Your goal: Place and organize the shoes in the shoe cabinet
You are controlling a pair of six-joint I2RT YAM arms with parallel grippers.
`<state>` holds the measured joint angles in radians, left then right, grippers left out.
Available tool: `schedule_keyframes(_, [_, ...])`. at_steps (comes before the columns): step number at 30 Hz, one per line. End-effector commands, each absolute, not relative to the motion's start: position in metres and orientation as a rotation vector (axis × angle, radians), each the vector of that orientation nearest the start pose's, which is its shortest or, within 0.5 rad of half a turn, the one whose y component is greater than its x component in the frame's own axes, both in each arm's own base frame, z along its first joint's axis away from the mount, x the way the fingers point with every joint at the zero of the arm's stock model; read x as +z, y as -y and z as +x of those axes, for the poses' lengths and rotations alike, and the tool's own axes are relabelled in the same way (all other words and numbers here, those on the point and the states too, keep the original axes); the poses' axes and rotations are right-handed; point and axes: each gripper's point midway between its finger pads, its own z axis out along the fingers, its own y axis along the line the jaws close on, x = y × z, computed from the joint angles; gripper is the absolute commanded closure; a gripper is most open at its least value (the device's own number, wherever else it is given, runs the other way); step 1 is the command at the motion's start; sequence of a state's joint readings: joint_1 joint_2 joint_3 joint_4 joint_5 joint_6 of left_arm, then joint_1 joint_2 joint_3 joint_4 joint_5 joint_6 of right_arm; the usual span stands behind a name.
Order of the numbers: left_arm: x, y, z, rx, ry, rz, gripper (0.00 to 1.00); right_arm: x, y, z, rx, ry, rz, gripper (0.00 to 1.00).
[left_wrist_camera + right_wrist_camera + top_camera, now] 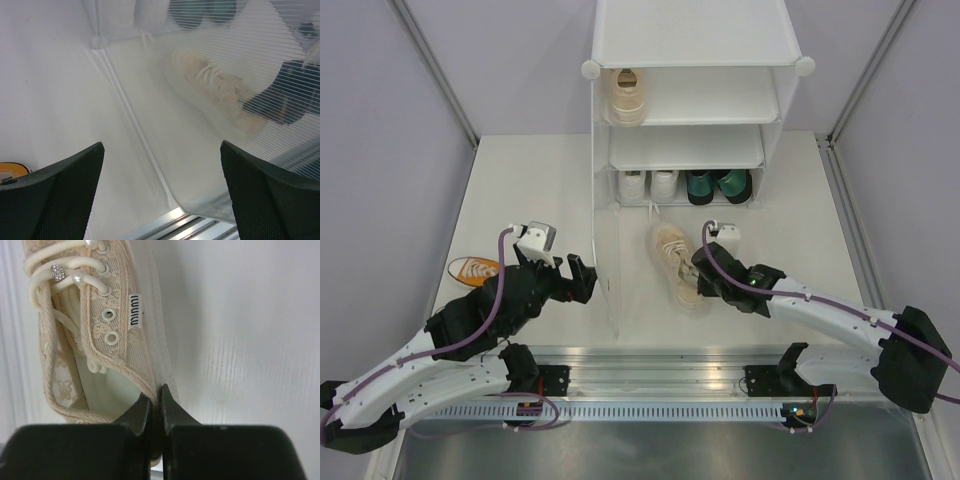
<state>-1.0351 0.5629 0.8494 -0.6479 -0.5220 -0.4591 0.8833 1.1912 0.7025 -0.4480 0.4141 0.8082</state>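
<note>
Grasp step: right gripper (155, 397) pinches cream sneaker (95, 335) side wall; left gripper (576, 278) spread, idle. Next: lift onto far cabinet (690, 30) shelf.

1. Translucent side panel (604, 250) walled left pincer (161, 145) off from cabinet (690, 30) interior.
2. Bottom tier's back was full: white sneakers (648, 185), green heels (717, 185).
3. Cream sneaker (672, 258) w/ right pincer (155, 400) clamped on it blocked the front.
4. Mid shelf (685, 150) was free.

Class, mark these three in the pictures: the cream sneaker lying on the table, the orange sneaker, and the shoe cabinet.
cream sneaker (672, 250), top view, on its laced upper.
orange sneaker (470, 268), top view, on its orange canvas.
shoe cabinet (690, 30), top view, on its bare top panel.
</note>
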Motion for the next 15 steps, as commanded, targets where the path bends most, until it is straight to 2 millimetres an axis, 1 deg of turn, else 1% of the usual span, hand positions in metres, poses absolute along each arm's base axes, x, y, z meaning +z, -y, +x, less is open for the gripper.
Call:
schedule_keyframes(1, [0.27, 0.155, 0.179, -0.505, -1.873, 0.208, 0.0, 0.161, -0.208, 0.244, 0.391, -2.231, 0.118, 0.99])
schedule_keyframes(2, [0.269, 0.155, 0.179, -0.502, -1.874, 0.209, 0.0, 0.173, -0.207, 0.246, 0.407, -2.206, 0.126, 0.99])
schedule_keyframes(3, [0.269, 0.155, 0.179, -0.503, -1.874, 0.207, 0.0, 0.181, -0.206, 0.246, 0.413, -2.194, 0.125, 0.99])
schedule_keyframes(4, [0.269, 0.155, 0.179, -0.504, -1.873, 0.206, 0.0, 0.194, -0.206, 0.247, 0.425, -2.177, 0.118, 0.99])
schedule_keyframes(7, [0.269, 0.155, 0.179, -0.504, -1.873, 0.206, 0.0, 0.221, -0.201, 0.251, 0.438, -2.13, 0.126, 0.99])
schedule_keyframes(8, [0.27, 0.155, 0.179, -0.505, -1.872, 0.206, 0.0, 0.239, -0.2, 0.255, 0.441, -2.1, 0.127, 0.99])
schedule_keyframes(10, [0.27, 0.154, 0.179, -0.501, -1.872, 0.204, 0.01, 0.257, -0.198, 0.26, 0.436, -2.07, 0.13, 0.99])
schedule_keyframes(11, [0.27, 0.155, 0.179, -0.504, -1.873, 0.206, 0.0, 0.274, -0.197, 0.266, 0.434, -2.045, 0.129, 0.99])
schedule_keyframes(12, [0.27, 0.154, 0.179, -0.504, -1.871, 0.205, 0.0, 0.282, -0.196, 0.27, 0.435, -2.033, 0.133, 0.99])
schedule_keyframes(13, [0.27, 0.154, 0.179, -0.504, -1.872, 0.207, 0.0, 0.303, -0.197, 0.274, 0.45, -2.002, 0.138, 0.99])
schedule_keyframes(14, [0.27, 0.154, 0.179, -0.502, -1.871, 0.204, 0.0, 0.305, -0.195, 0.282, 0.425, -2.002, 0.142, 0.99])
schedule_keyframes(15, [0.27, 0.154, 0.179, -0.502, -1.871, 0.204, 0.0, 0.312, -0.194, 0.286, 0.421, -1.994, 0.143, 0.99])
